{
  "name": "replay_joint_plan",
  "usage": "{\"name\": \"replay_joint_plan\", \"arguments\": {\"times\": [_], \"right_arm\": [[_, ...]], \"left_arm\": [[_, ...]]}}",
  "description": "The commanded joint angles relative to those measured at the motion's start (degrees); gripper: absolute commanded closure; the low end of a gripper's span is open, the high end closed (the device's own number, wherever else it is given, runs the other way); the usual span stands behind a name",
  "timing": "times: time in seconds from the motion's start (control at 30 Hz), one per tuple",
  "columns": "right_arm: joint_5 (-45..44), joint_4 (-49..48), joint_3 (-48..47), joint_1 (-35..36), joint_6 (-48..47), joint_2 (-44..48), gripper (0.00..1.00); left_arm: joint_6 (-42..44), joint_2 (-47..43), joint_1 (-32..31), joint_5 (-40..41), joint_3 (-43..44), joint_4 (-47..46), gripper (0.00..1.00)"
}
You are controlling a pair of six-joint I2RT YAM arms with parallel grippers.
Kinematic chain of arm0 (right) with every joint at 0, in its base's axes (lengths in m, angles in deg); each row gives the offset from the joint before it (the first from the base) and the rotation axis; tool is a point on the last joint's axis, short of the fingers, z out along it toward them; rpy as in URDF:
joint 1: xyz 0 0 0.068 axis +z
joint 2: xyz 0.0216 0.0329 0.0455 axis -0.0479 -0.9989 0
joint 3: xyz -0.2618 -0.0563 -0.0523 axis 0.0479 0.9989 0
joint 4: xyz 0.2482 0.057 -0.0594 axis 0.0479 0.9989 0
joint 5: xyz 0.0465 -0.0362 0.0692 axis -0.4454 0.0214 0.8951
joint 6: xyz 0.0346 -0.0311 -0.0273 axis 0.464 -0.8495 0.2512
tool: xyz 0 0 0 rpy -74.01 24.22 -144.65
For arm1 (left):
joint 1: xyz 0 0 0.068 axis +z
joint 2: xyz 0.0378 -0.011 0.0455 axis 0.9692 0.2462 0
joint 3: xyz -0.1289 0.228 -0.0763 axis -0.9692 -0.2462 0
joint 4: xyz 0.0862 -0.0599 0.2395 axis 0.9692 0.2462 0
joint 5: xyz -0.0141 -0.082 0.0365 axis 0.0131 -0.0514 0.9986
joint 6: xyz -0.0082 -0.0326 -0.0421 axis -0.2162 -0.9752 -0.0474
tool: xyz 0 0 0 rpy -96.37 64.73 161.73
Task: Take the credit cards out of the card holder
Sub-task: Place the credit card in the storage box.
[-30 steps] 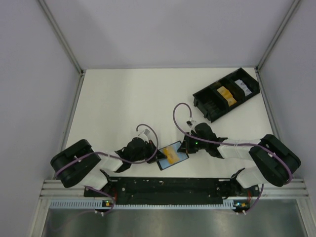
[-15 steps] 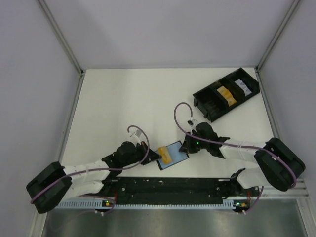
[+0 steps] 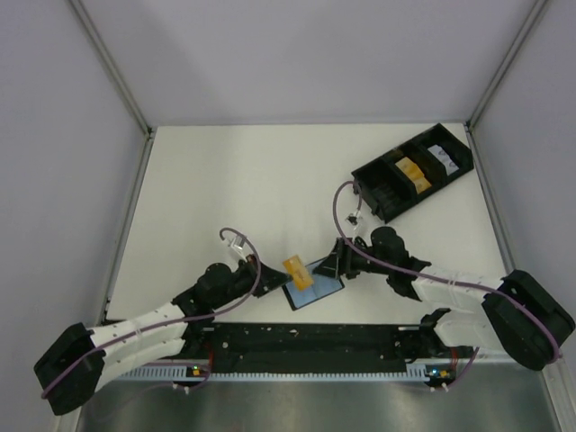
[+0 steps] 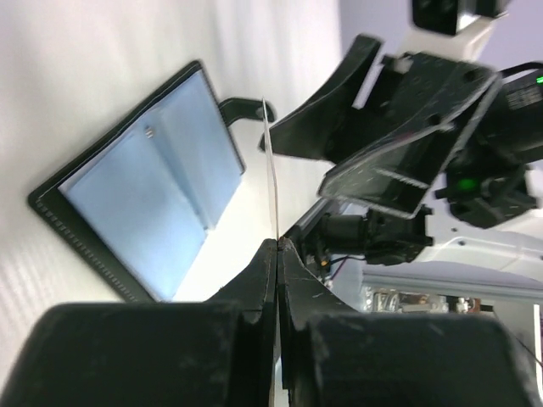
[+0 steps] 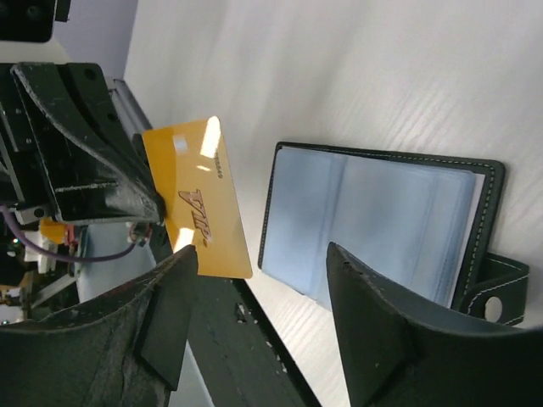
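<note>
Evidently the left jaws clamp the card [image 5: 197, 212] at their tips, clear of the holder [image 5: 373, 225], which lies open on the bench [image 5: 339, 68] just ahead of the parted right jaws, which are raised above it.

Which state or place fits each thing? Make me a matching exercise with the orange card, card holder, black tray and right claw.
1 orange card
2 card holder
3 black compartmented tray
4 right claw

A lying open on the table
B pinched in the left claw
C fingers apart over the card holder
D at the table's far right

Pairs: 1-B, 2-A, 3-D, 4-C
</note>
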Motion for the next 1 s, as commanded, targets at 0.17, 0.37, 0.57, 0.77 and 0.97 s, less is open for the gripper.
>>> {"name": "replay_joint_plan", "arguments": {"times": [0.17,0.37,0.57,0.77,0.97], "right_arm": [[6.3,-27.1,4.8,0.5,13.5,-1.0,0.34],[7.8,-34.7,4.1,1.9,16.9,-3.8,0.42],[7.5,-40.1,4.7,2.5,19.2,-5.8,0.63],[7.6,-38.0,5.1,2.0,18.3,-3.8,1.0],[12.2,-27.5,4.7,-0.7,11.9,2.7,1.0]], "left_arm": [[-2.4,-5.5,-0.2,4.2,0.5,-7.5,1.0],[-4.9,-2.8,-0.3,3.6,0.5,-13.4,1.0],[-5.1,-0.9,-0.3,2.4,2.1,-15.7,1.0],[-2.5,-1.0,-0.4,2.3,1.5,-14.0,0.86],[11.9,-8.4,1.0,0.8,7.0,5.2,0.37]]}}
